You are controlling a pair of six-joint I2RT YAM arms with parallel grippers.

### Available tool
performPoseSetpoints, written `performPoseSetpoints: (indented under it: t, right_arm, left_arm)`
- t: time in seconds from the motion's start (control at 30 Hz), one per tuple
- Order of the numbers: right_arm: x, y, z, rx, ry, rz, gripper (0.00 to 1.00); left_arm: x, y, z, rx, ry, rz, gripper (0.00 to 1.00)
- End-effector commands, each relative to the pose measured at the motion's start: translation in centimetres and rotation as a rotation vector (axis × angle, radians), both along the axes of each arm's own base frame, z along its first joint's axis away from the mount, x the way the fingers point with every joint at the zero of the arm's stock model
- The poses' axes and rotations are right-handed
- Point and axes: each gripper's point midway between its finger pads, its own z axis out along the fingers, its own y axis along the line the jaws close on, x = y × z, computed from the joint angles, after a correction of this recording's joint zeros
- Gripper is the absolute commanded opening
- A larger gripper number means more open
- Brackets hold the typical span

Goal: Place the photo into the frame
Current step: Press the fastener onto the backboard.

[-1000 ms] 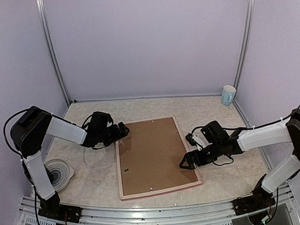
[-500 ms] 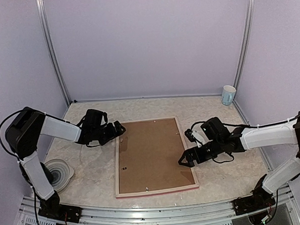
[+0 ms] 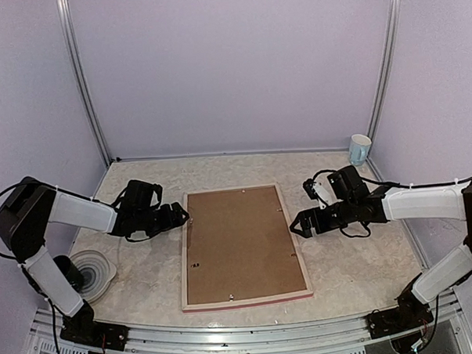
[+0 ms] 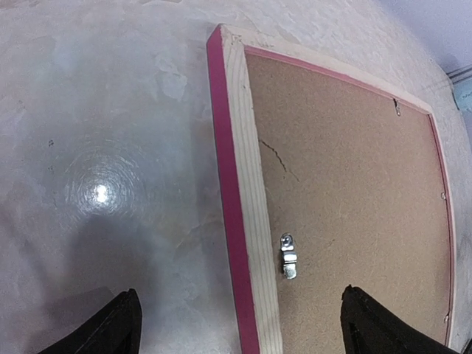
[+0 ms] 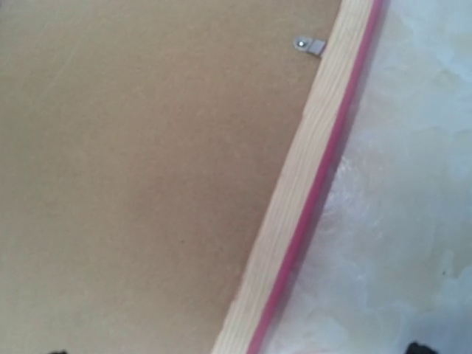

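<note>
Pink-red rectangular wooden frame [image 3: 246, 302] lies back-up on the worktop [image 3: 146, 275]. Left tool [image 3: 177, 218], released, hovers at its left edge; right tool [image 3: 297, 224], released, at its right edge.

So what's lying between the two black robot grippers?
The big pink-red rectangular picture frame lies there, face down, with its brown backing board facing up. It is flat on the table between the left gripper and the right gripper. The top view shows this best.

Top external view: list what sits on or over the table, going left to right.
round pale dish → left gripper → frame → right gripper → pale cup
</note>
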Motion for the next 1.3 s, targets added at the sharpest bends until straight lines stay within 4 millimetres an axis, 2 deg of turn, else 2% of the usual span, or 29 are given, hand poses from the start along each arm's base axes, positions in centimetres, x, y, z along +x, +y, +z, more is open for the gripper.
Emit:
performPoseSetpoints:
  t: [0.0,0.4,0.7,1.07,1.27]
  right_arm:
    - [1.0,-0.2,-0.5,-0.034,-0.026,-0.002,0.99]
    - [0.6,-0.6,-2.8,-0.063,0.010,-0.005,0.98]
    - [0.7,-0.6,-3.0,-0.065,0.013,-0.005,0.98]
    - [0.6,-0.5,-3.7,-0.062,0.028,-0.007,0.98]
    - [0.5,-0.5,-3.7,-0.059,0.029,-0.009,0.98]
  left_arm:
    - [0.2,0.1,-0.6,0.054,-0.002,-0.025,0.89]
    - [1.4,-0.7,-2.0,0.162,0.004,-0.033,0.84]
    - [1.4,-1.0,-2.6,0.188,0.009,-0.042,0.74]
    - [0.8,-1.5,-3.0,0.211,0.015,-0.070,0.72]
    - [0.8,-1.3,-3.0,0.233,0.013,-0.064,0.67]
